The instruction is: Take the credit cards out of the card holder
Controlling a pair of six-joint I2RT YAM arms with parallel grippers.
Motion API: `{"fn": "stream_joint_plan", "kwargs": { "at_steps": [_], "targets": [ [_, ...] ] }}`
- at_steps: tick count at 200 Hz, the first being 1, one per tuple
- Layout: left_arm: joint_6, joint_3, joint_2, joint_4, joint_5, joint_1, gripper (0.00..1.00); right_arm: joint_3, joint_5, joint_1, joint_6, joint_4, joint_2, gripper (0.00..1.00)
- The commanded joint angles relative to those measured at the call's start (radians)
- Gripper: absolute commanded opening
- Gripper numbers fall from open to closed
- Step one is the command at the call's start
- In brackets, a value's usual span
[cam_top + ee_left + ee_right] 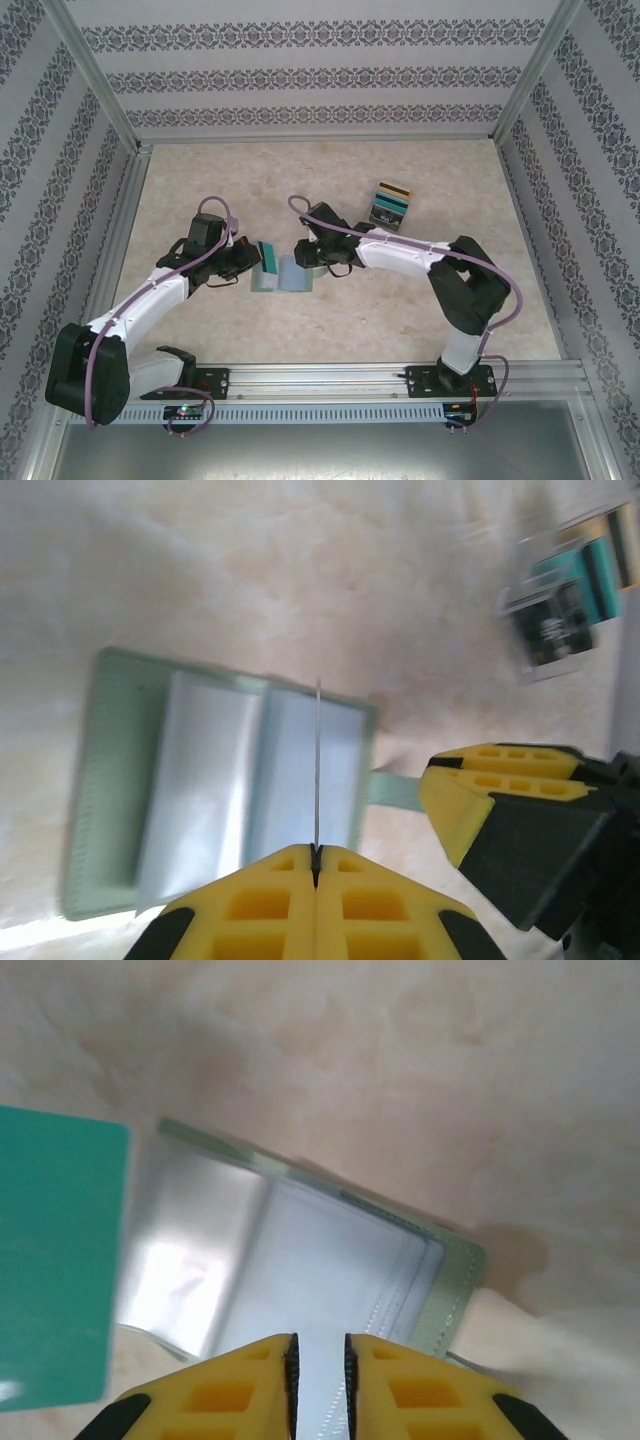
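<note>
My left hand [315, 856]: clamped shut on the near edge of a teal-green card [58, 1260], which runs straight out from my fingertips and looks edge-on from that wrist.
My right hand [318, 1352]: fingers parted by a narrow slit, with nothing between them.
Card holder [108, 780]: lies open on the bench [300, 180], its clear inner pockets facing up. It is just ahead of my left fingertips, under the held card, and directly below my right fingertips. I cannot tell whether my right hand touches it.
Strap tab [393, 788]: sticks out from the holder's edge toward my right hand.
Hands together: they face each other across the holder, close but apart.
Other credit cards [390, 205]: a small pile in yellow-gold, teal and dark stripe, well beyond my right hand and clear of the holder.
</note>
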Motion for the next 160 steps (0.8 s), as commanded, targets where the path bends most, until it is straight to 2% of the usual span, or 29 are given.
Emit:
{"fn": "stream_joint_plan", "kwargs": {
  "at_steps": [1, 36, 75, 120, 160],
  "targets": [
    [-0.136, -0.037, 0.007, 0.218, 0.106, 0.019, 0.03, -0.061, -0.081, -0.035, 0.097, 0.107, -0.058, 0.23],
    [-0.208, -0.045, 0.037, 0.354, 0.176, 0.023, 0.00, -0.141, -0.189, -0.073, 0.192, 0.261, -0.117, 0.26],
    [-0.266, -0.066, 0.060, 0.448, 0.214, 0.023, 0.00, -0.177, -0.277, -0.100, 0.311, 0.394, -0.117, 0.25],
    [-0.286, -0.079, 0.062, 0.483, 0.234, 0.025, 0.00, -0.213, -0.352, -0.123, 0.413, 0.569, -0.088, 0.25],
    [-0.293, -0.074, 0.062, 0.496, 0.244, 0.024, 0.00, -0.224, -0.372, -0.131, 0.451, 0.626, -0.068, 0.24]
  ]
}}
